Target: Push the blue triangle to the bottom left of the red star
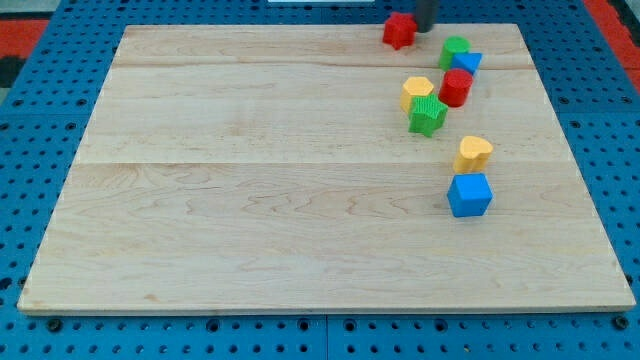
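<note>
Blue pegboard all around, with a pale wooden bench (300, 200) laid over it, filling most of the view. No pincer on this arm, so no wide or narrow state to tell; only a dark rod dropping in at the view's top, with my tip (424, 28) just beside the red star (399, 30), on its right, right at the board's top edge. Whether touching or a hair apart: cannot tell. Below and right of that, a tight cluster: green block (454, 49), shape unclear; blue triangle (467, 63) tucked against its lower right; red cylinder (456, 87) just beneath both. Left of the cylinder, a yellow block (417, 92), with a green star (428, 114) touching its lower edge. Further toward the view's bottom, a yellow heart (473, 153), and just under it a blue cube (469, 194). Blue triangle thus to the lower right of the red star, near but apart from it.
</note>
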{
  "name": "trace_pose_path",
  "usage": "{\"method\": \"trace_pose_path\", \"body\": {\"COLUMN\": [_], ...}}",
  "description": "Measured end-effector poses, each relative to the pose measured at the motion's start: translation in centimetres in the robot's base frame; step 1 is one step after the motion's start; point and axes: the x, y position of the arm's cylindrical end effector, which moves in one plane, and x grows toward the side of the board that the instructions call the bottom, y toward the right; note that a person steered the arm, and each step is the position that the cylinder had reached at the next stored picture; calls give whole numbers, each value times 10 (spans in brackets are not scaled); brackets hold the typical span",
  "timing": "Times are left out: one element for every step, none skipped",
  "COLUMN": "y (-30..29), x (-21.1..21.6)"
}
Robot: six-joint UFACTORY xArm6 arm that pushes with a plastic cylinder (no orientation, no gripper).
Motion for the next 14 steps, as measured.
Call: {"method": "trace_pose_path", "body": {"y": [-69,-78,-19,18,95,148,145,86,78,74,75,75,57,-19], "x": [18,36,8,0,0,32,89,110,108,106,88,80,96,96]}}
